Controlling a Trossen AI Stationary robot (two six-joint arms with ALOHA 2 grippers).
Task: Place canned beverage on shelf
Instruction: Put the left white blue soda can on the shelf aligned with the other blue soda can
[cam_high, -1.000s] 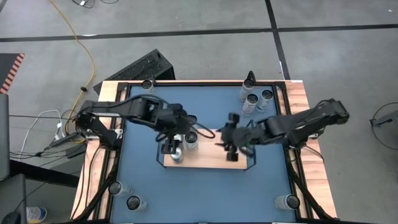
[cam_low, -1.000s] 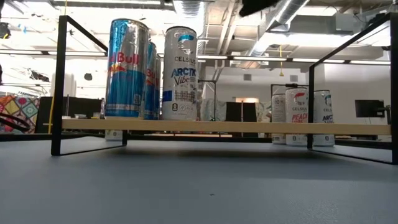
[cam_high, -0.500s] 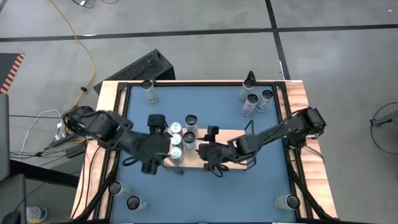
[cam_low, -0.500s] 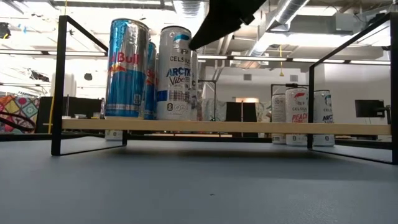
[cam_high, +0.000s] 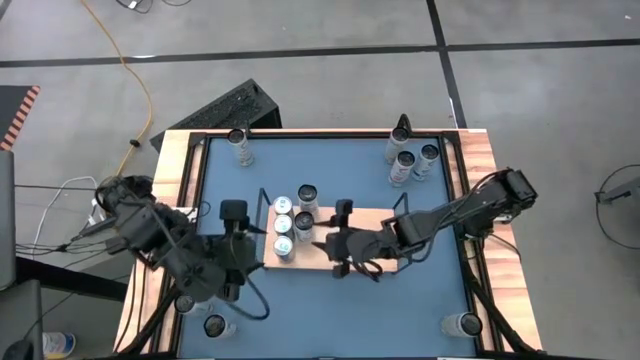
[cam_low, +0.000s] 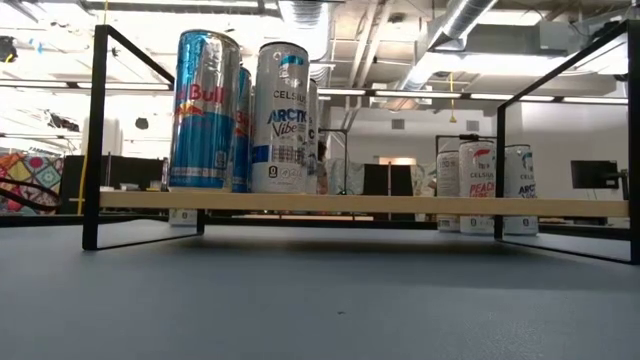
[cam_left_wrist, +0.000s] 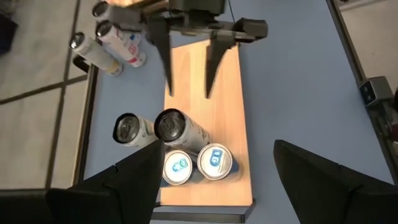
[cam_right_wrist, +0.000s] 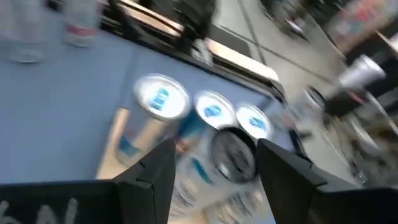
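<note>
Blue tabletop (cam_high: 330, 300) bears light-wood, wire-framed shelf (cam_high: 385, 258).

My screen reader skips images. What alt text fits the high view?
Five cans stand at the shelf's left end; the right gripper, open and empty, hovers beside them. The left gripper, open, hangs over the blue table left of the shelf.

Neither arm is being shown in the low view; the far cans on the shelf (cam_low: 400, 206) are being hidden there behind the blue can (cam_low: 203, 110) and the white can (cam_low: 281, 118). The cans (cam_right_wrist: 214, 127) are being blurred in the right wrist view, so their labels are not being made readable; the fingers of the right gripper (cam_right_wrist: 214, 162) are being cut off by the picture's edge. In the left wrist view the shelf's near end is being partly covered by the left gripper (cam_left_wrist: 214, 174), whose fingers are being cropped.
</note>
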